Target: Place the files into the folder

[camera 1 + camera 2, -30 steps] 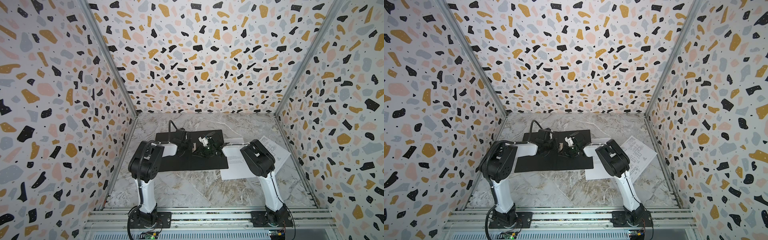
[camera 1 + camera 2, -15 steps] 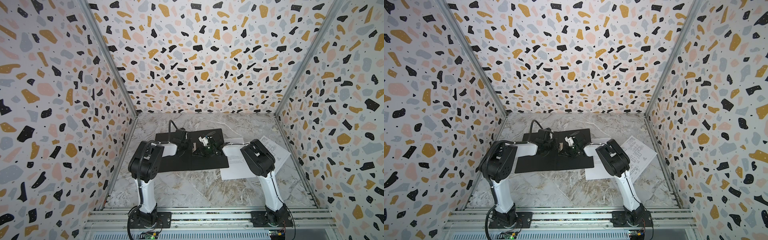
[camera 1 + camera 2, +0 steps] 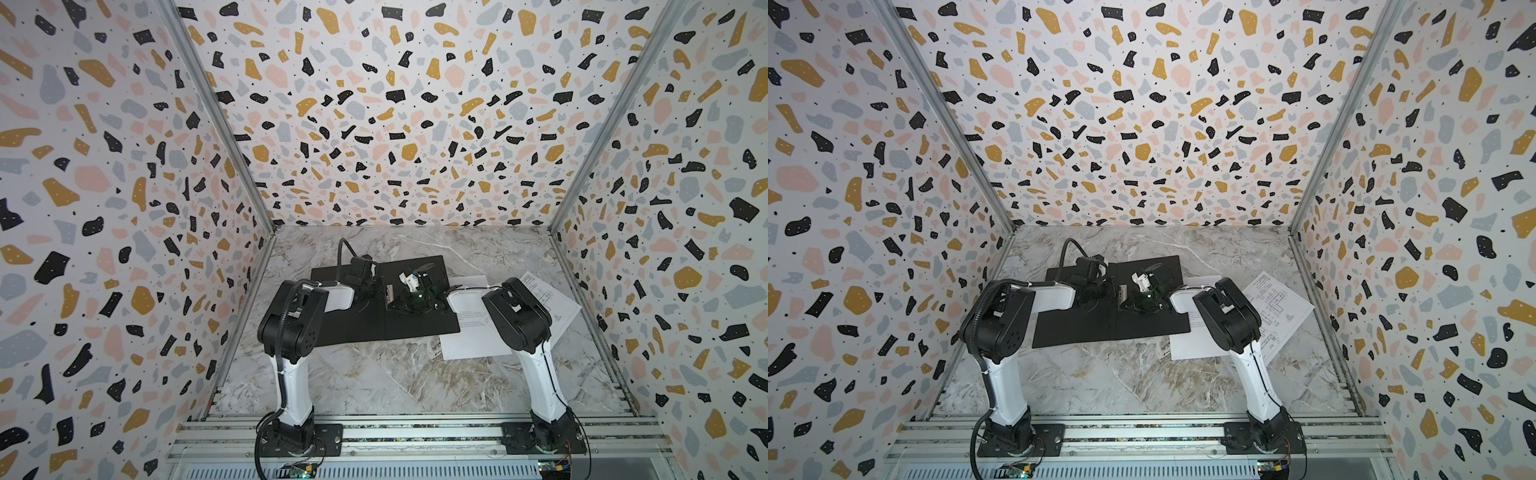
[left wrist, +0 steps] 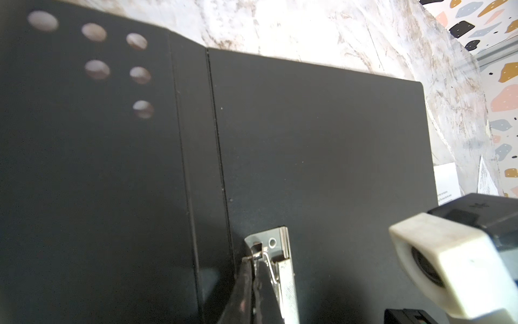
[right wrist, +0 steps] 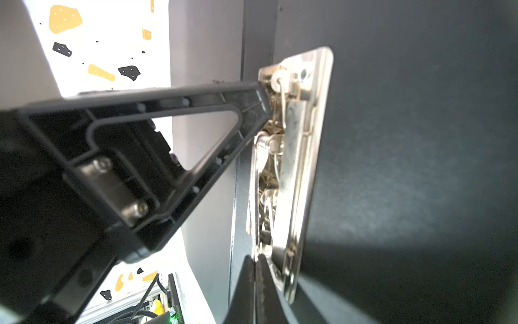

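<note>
My left pincer and right pincer crowd opposite ends of the metal clip on the open folder, each blocking the other's way along the spine. Two paper sheets cover the worktop by its right edge. The front strip lies bare, as does the rear strip behind the folder. Walls close off three sides.

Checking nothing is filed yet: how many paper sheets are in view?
2. The text sheet lies just right of the open folder; the drawing sheet lies further right. The right arm partly covers both.
</note>
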Available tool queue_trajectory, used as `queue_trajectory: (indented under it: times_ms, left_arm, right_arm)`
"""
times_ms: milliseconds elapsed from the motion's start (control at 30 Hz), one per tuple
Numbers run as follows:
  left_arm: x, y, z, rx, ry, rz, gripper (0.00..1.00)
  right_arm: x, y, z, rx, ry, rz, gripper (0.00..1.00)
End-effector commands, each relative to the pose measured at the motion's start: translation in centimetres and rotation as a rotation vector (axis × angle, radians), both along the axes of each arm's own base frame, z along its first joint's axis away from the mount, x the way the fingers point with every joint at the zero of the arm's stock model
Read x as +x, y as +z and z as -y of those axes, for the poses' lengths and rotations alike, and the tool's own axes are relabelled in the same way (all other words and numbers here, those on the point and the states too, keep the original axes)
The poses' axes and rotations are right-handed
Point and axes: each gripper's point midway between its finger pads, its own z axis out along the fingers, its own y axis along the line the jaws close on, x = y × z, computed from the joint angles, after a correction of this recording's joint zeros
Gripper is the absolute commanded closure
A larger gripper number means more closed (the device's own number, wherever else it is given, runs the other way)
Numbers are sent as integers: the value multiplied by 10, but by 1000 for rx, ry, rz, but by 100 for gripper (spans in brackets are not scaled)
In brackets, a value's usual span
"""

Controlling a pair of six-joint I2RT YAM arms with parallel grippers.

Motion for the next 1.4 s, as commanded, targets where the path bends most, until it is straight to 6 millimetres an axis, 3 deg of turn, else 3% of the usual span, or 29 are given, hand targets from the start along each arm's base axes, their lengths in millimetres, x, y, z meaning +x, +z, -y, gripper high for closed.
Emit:
queue_trajectory:
  times_ms: [0, 433, 1067, 1267, 1367]
  left_arm:
    - [-27, -47, -10, 80, -27, -149, 96]
    - [-30, -57, -13, 105, -35, -171, 96]
    - [-27, -50, -9, 86, -43, -156, 96]
    - [-26, -50, -9, 87, -38, -159, 96]
    - [-25, -50, -10, 89, -35, -159, 96]
  right_arm:
    - [-12, -49, 34, -179, -44, -67, 100]
    - [-4, -29, 42, -131, -91, -48, 100]
    - [2, 10, 21, -30, -37, 3, 100]
    - [7, 27, 16, 1, -28, 26, 95]
    - [9, 35, 13, 18, -20, 32, 87]
